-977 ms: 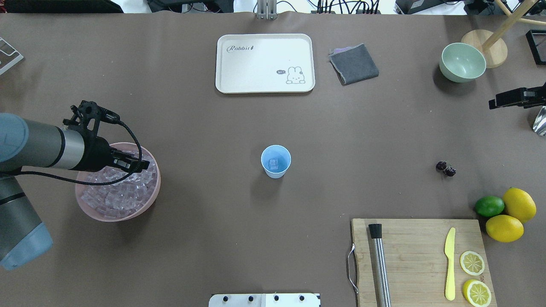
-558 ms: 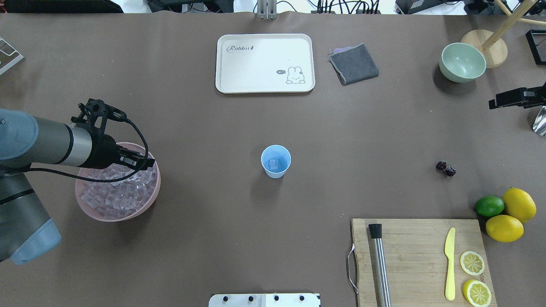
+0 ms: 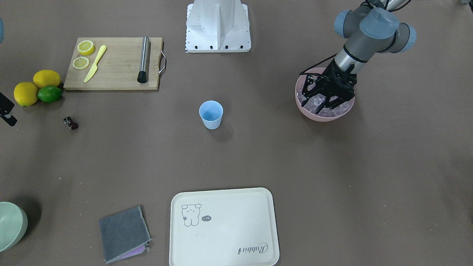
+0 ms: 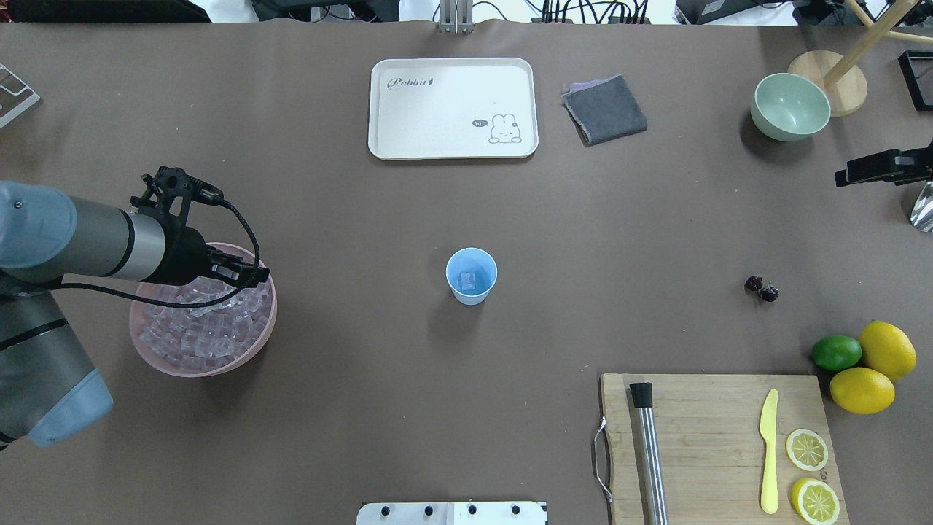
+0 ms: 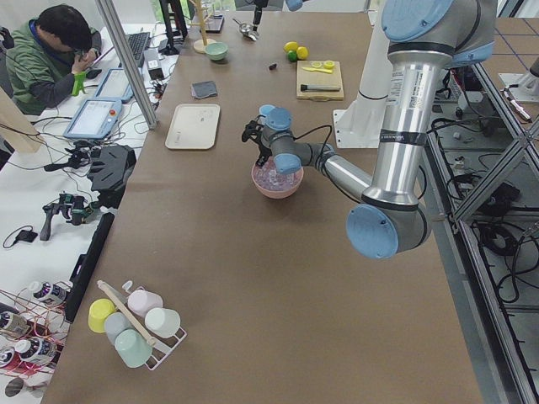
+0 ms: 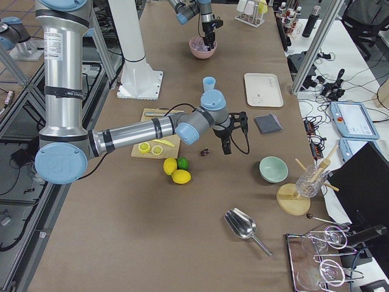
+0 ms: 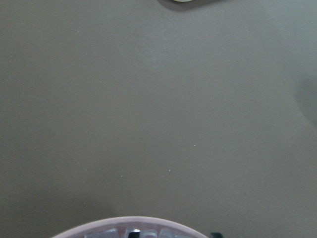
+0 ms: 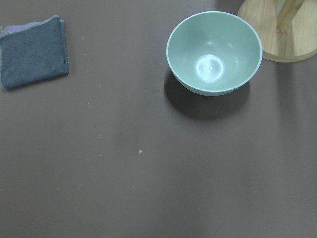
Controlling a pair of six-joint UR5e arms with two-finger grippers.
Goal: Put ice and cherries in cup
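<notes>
the left gripper (image 4: 256,276) is sitting closer to the cup-side rim of the pink bowl (image 4: 186,370) than a second ago, hanging over that edge above the heaped ice (image 4: 197,332); i cannot tell how far its fingers are parting or whether they are gripping a cube. the cup (image 4: 471,275) is standing upright mid-table, well apart from the bowl, holding one cube at its bottom. the cherries (image 4: 762,288) are lying on the bare table well off to the cup's other side, near the lime (image 4: 836,352) and lemons (image 4: 885,350), and the right gripper (image 4: 849,175) is hanging beyond them, its opening impossible to judge.
</notes>
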